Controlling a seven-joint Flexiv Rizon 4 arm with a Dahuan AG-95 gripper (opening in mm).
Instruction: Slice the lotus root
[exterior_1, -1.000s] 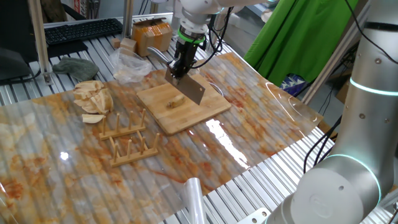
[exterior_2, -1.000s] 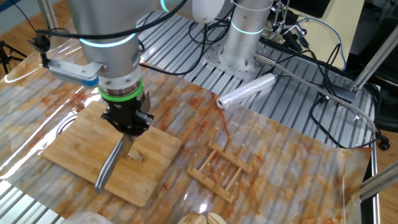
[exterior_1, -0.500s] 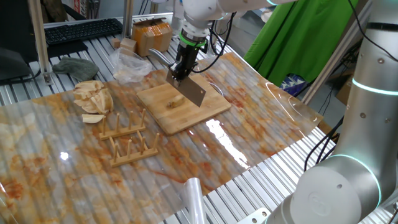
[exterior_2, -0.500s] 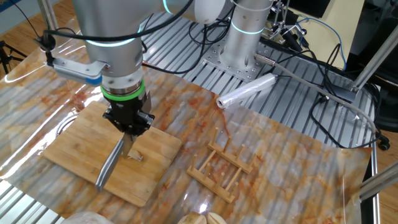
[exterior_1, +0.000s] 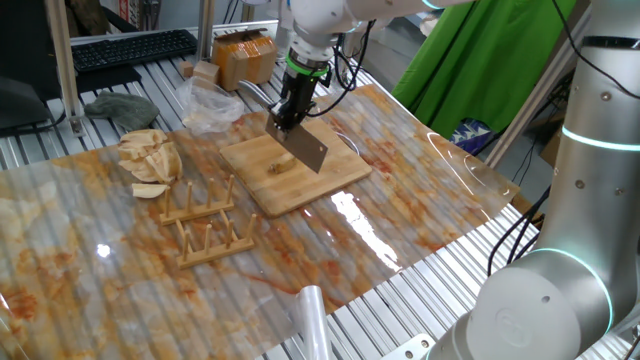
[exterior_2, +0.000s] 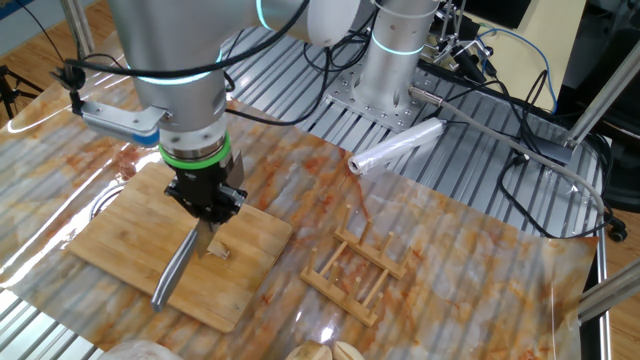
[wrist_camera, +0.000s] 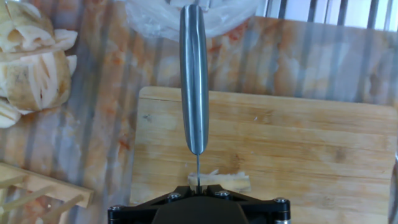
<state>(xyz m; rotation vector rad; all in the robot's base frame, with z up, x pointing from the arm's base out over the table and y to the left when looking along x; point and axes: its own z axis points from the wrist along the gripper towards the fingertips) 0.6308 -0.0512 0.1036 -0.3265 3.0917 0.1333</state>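
Observation:
My gripper is shut on a steel cleaver and holds it blade down over the bamboo cutting board. The lotus root is a small pale chunk on the board, just beside the blade. In the other fixed view the gripper stands over the lotus root, with the cleaver seen edge-on. In the hand view the cleaver's spine runs up the middle and the lotus root lies under the blade near my hand, on the board.
A heap of pale wedges lies left of the board, also in the hand view. A wooden rack stands in front of the heap. A crumpled plastic bag lies behind the board. A plastic-wrap roll lies near the arm base.
The hand and cleaver have shifted only slightly over the board. The lotus root has not moved.

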